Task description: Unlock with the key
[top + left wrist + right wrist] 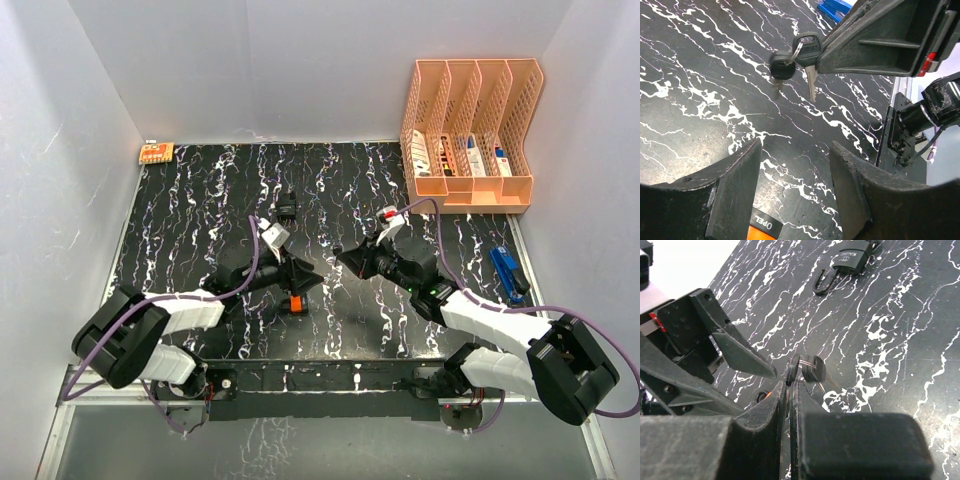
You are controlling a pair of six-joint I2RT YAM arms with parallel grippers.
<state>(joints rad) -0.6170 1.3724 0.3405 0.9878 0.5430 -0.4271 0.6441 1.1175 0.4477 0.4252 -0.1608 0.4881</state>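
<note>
While white walls [300, 60] stand on three sides, a black table [180, 200] with thin white streaks fills the floor of the box. A tall peach rack [470, 120] stands at the far right of the table, with small things in its slots. Both arms reach from the near edge toward the middle, and their tips are close together there. The left pincer [795, 147] is spread wide and holds nothing; its two fingers [735, 195] have a big gap between them. A small orange block [765, 227] with white letters lies on the table under that gap, and I cannot tell if a finger touches it. The right pincer [791, 385] is squeezed tight on a bunch of keys [810, 369]. It grips one black key head, and the keys hang on a ring above the table, just in front of the left pincer. A blue thing [508, 272] lies near the right edge of the table. The padlock [850, 257] lies flat on the table, farther away than both pincers and apart from them. A tiny orange piece [156, 152] sits in the far left corner.
</note>
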